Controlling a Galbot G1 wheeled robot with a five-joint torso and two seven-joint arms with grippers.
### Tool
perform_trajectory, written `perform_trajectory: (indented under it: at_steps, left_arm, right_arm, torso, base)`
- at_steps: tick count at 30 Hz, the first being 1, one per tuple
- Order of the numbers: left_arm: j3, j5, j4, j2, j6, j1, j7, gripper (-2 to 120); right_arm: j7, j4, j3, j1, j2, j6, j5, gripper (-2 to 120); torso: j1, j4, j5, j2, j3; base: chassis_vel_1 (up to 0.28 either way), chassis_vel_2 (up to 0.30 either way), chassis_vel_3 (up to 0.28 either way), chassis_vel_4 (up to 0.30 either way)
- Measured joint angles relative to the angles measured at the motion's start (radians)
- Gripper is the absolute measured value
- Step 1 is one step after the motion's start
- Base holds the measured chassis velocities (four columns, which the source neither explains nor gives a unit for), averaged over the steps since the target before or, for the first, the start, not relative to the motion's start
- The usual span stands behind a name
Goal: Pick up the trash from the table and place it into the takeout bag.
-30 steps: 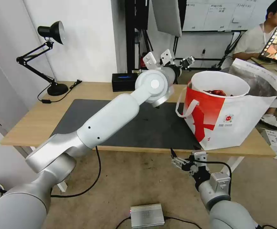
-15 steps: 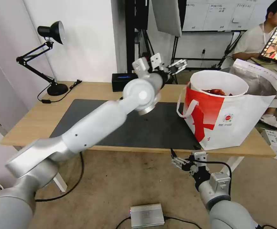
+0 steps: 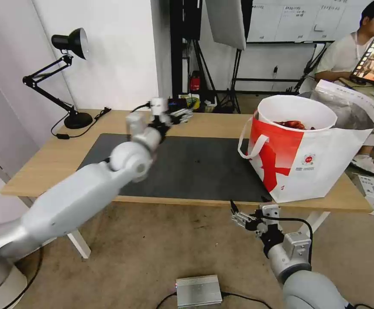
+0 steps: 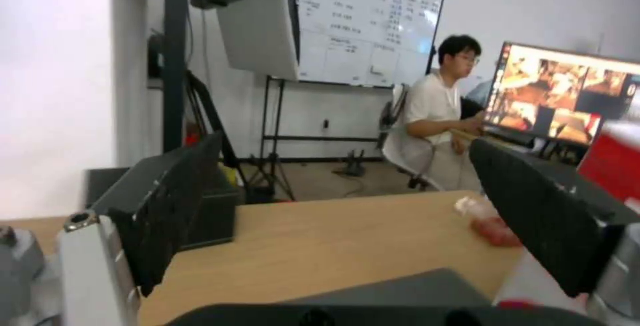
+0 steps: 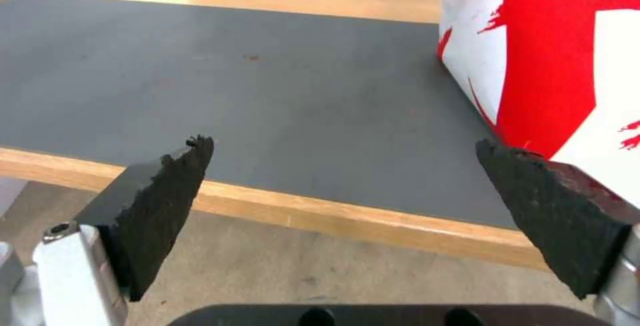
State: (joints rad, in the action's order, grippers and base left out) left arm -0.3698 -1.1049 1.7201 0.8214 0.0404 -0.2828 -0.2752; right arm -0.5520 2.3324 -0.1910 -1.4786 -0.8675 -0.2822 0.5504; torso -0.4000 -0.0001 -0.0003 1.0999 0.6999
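Head view first: the biggest thing is the table (image 3: 45,165), a long light-wood desk with a dark mat (image 3: 204,167) on top. At about 3 o'clock on it stands the takeout bag (image 3: 307,161), white and red, with its mouth wide open. Inside, near the top, sit red shell scraps (image 3: 294,125). That is where the trash is now.

Next comes the left gripper (image 3: 176,115). It hangs over the back edge of the mat, near 11 o'clock. Its fingers are spread apart and hold nothing. Right behind it sits the black box (image 4: 200,211).

Then the right gripper (image 3: 243,219), low down by the front edge of the table at about 5 o'clock. Its fingers are spread wide too, and empty.

Smallest is a red and clear lump (image 4: 487,218) on the wood beside the bag. It may be a little bag of scraps, but it is blurry. It looks soft, light and slippery, so I would pinch it gently at the crinkly top.
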Motion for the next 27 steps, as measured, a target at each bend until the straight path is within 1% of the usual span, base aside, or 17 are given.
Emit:
perform_trajectory:
  at_steps: [1,3,4,5,7,8,11,12,14,16,18,19,20,23,24,26,27]
  left_arm:
    - [0.029,0.006,0.022,-0.025,0.000,-0.035,0.012,100]
    - [0.129,0.022,0.070,-0.077,-0.005,-0.158,0.049,100]
    - [0.129,0.022,0.070,-0.077,-0.005,-0.158,0.049,100]
    - [0.162,0.032,0.081,-0.091,-0.006,-0.200,0.061,100]
    - [0.269,0.068,0.108,-0.120,-0.006,-0.330,0.095,100]
    - [0.269,0.068,0.108,-0.120,-0.006,-0.330,0.095,100]
    - [0.413,0.116,0.149,-0.145,0.009,-0.497,0.128,100]
    - [0.413,0.116,0.149,-0.145,0.009,-0.497,0.128,100]
    - [0.472,0.147,0.174,-0.158,0.025,-0.588,0.131,100]
    - [0.484,0.163,0.178,-0.160,0.033,-0.610,0.132,100]
    - [0.529,0.219,0.192,-0.160,0.058,-0.695,0.139,100]
    - [0.549,0.233,0.200,-0.157,0.064,-0.725,0.142,100]
    - [0.549,0.233,0.200,-0.157,0.064,-0.725,0.142,100]
    - [0.636,0.297,0.218,-0.134,0.068,-0.838,0.145,100]
    - [0.636,0.297,0.218,-0.134,0.068,-0.838,0.145,100]
    - [0.687,0.349,0.220,-0.116,0.070,-0.898,0.146,100]
    - [0.700,0.359,0.220,-0.110,0.071,-0.914,0.146,100]
  right_arm:
    - [0.000,0.000,0.000,0.000,0.000,0.000,0.000,100]
    - [0.000,0.000,0.000,0.000,0.000,0.000,0.000,100]
    - [0.000,0.000,0.000,0.000,0.000,0.000,0.000,100]
    - [0.000,0.000,0.000,0.000,0.000,0.000,0.000,100]
    - [0.000,0.000,0.000,0.000,0.000,0.000,0.000,100]
    - [0.000,0.000,0.000,0.000,0.000,0.000,0.000,100]
    - [0.000,0.000,0.000,0.000,0.000,0.000,0.000,100]
    - [0.000,0.000,0.000,0.000,0.000,0.000,0.000,100]
    - [0.000,0.000,0.000,0.000,0.000,0.000,0.000,100]
    - [0.000,0.000,0.000,0.000,0.000,0.000,0.000,100]
    - [0.000,0.000,0.000,0.000,0.000,0.000,0.000,100]
    - [0.000,0.000,0.000,0.000,0.000,0.000,0.000,100]
    - [0.000,0.000,0.000,0.000,0.000,0.000,0.000,100]
    - [0.000,0.000,0.000,0.000,0.000,0.000,0.000,100]
    - [0.000,0.000,0.000,0.000,0.000,0.000,0.000,100]
    - [0.000,0.000,0.000,0.000,0.000,0.000,0.000,100]
    - [0.000,0.000,0.000,0.000,0.000,0.000,0.000,100]
  torso:
    - [0.000,0.0000,0.0002,0.000,0.000]
    - [0.000,0.0002,-0.0002,0.000,0.000]
    - [0.000,0.0002,-0.0002,0.000,0.000]
    - [0.000,0.0002,-0.0001,0.000,0.000]
    - [0.000,0.0003,-0.0002,0.000,0.000]
    - [0.000,0.0003,-0.0002,0.000,0.000]
    - [0.000,0.0003,0.0002,0.000,0.000]
    - [0.000,0.0003,0.0002,0.000,0.000]
    - [0.000,0.0003,0.0002,0.000,0.000]
    - [0.000,0.0002,0.0005,0.000,0.000]
    - [0.000,0.0000,-0.0001,0.000,0.000]
    - [0.000,-0.0001,0.0002,0.000,0.000]
    - [0.000,-0.0001,0.0002,0.000,0.000]
    - [0.000,0.0001,0.0002,0.000,0.000]
    - [0.000,0.0001,0.0002,0.000,0.000]
    - [0.000,0.0002,0.0002,0.000,0.000]
    - [0.000,0.0003,0.0002,0.000,0.000]
  base:
    - [0.000,0.000,0.000,0.000]
    - [0.000,0.000,0.000,0.000]
    - [0.000,0.000,0.000,0.000]
    - [0.000,0.000,0.000,0.000]
    - [0.000,0.000,0.000,0.000]
    - [0.000,0.000,0.000,0.000]
    - [0.000,0.000,0.000,0.000]
    - [0.000,0.000,0.000,0.000]
    - [0.000,0.000,0.000,0.000]
    - [0.000,0.000,0.000,0.000]
    - [0.000,0.000,0.000,0.000]
    - [0.000,0.000,0.000,0.000]
    - [0.000,0.000,0.000,0.000]
    - [0.000,0.000,0.000,0.000]
    - [0.000,0.000,0.000,0.000]
    - [0.000,0.000,0.000,0.000]
    - [0.000,0.000,0.000,0.000]
